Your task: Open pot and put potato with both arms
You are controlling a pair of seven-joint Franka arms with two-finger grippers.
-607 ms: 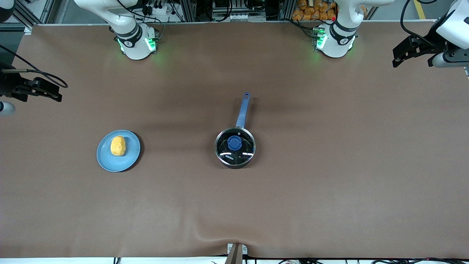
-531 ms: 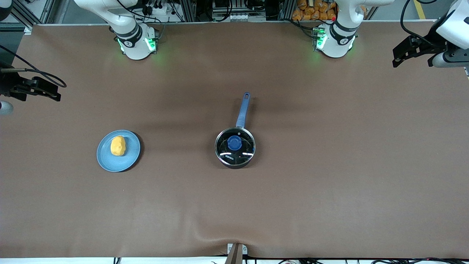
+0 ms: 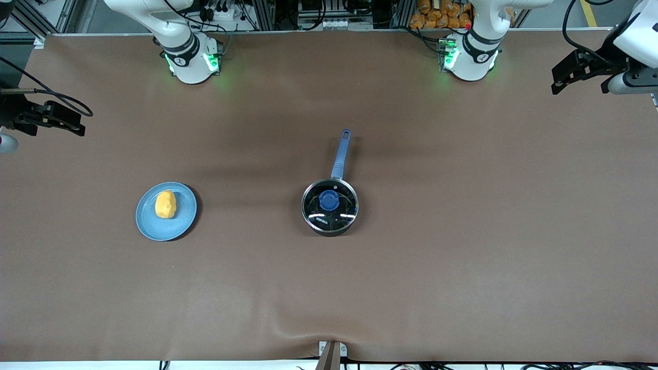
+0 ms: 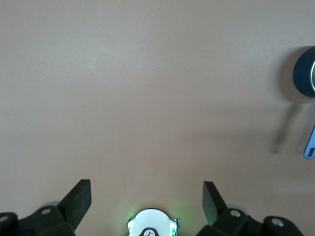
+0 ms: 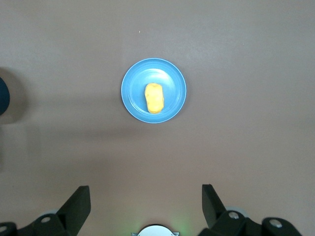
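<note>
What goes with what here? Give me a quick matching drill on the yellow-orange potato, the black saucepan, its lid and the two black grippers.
Column one:
1. oval yellow-orange potato
2. small black saucepan with blue handle
3. glass lid with blue knob
4. left gripper and right gripper

Column two:
a. closed on the pot
b. open, holding nothing
c. lying on the round light-blue plate
d. mid-table, handle pointing toward the robots' bases

Pairs: 1-c, 2-d, 3-a, 4-b
</note>
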